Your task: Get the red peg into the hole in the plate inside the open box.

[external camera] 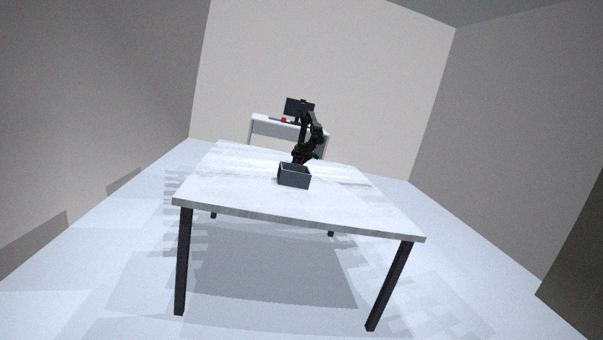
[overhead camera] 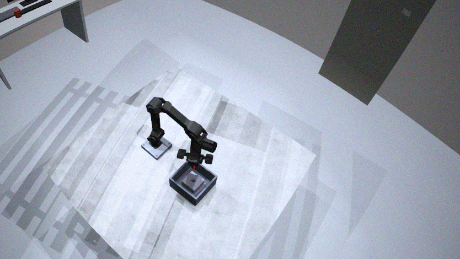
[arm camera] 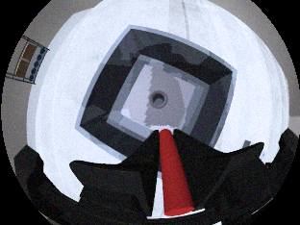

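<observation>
The red peg (overhead camera: 193,167) (arm camera: 174,178) is held between the fingers of my gripper (overhead camera: 193,166) (arm camera: 165,134), which is shut on it. In the wrist view its far end points toward the open box. The dark, open-topped box (overhead camera: 182,191) (external camera: 293,178) (arm camera: 98,91) stands on the table. The gripper is at the box's arm-side wall, about rim height or above; the exact height is hard to tell. The light plate (overhead camera: 190,184) (arm camera: 139,93) lies at the bottom of the box, and its round hole (overhead camera: 193,181) (arm camera: 159,99) is uncovered, a little beyond the peg's tip.
The arm's base plate (overhead camera: 156,154) is fixed on the table (external camera: 236,194) near the box. The box's four raised walls surround the plate. Farther off stands a white desk (overhead camera: 38,16) (external camera: 270,129) with a red cup (overhead camera: 17,13) (external camera: 283,119) and a monitor (external camera: 291,107).
</observation>
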Robot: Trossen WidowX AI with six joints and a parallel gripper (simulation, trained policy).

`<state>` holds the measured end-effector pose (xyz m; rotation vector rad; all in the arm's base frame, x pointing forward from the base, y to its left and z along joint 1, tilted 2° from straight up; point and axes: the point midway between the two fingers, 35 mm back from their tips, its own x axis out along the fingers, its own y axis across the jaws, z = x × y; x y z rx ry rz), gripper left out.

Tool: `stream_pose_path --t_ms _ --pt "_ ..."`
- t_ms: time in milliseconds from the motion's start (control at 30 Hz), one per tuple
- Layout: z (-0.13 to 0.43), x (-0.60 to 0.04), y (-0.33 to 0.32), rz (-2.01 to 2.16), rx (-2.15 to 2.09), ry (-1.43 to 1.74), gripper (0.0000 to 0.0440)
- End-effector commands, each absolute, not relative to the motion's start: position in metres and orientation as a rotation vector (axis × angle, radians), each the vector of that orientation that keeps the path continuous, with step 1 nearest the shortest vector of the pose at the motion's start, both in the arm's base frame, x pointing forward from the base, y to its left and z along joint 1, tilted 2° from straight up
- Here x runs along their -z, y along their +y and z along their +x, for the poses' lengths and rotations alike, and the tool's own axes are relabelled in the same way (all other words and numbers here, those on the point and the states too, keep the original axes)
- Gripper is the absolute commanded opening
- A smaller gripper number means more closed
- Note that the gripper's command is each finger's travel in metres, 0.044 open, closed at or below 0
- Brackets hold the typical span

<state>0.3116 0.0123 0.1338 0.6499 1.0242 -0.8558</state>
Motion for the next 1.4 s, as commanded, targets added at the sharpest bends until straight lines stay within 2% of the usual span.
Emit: stream_pose_path --t_ms 0,567,633,700,833,933,1100,1367 --pt "0.320 -0.127 0.002 0.641 0.852 1.036 0.0000" --pt "0.342 -0.089 -0.028 0.570 0.738 1.154 0.0000" --pt "0.342 -0.084 -0.028 0.560 0.722 1.174 0.0012" --pt "0.342 -0.079 -0.029 0.554 0.709 1.194 0.0046" --pt "0.344 -0.073 -0.031 0.555 0.695 1.223 0.0141" --pt "0.348 -0.076 -0.035 0.544 0.686 1.233 0.0155" --pt "0.361 -0.085 -0.037 0.549 0.656 1.238 0.0232" --pt "0.382 -0.097 -0.033 0.582 0.608 1.265 0.0440"
